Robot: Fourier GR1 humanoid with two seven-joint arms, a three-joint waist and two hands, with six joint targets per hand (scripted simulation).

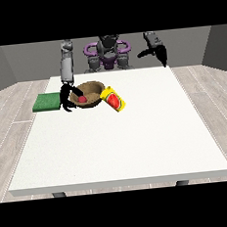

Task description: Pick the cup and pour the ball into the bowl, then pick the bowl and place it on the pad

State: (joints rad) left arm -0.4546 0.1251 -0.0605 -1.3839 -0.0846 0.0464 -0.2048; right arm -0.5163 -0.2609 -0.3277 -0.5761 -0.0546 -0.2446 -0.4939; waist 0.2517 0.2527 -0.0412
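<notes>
Table (138, 142): matt white, faintly speckled. Bowl (94, 89): brown, wood-like, dull. Pad (46, 102): green, matt. Cup (115, 99): smooth yellow, plastic-looking.

You see a grey torso (108, 52) ringed by purple loops at the shoulders, two silver-grey arms, and black hands: one at the view's left (66, 98), one at the view's right (160, 53).

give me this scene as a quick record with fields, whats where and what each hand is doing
bowl: brown, on the table, right of the pad
ball: red, inside the bowl
cup: yellow, tipped on its side beside the bowl
pad: green, at the table's left edge
hand at the view's left: at the bowl's left rim, fingers curled around it
hand at the view's right: raised, away from everything
</notes>
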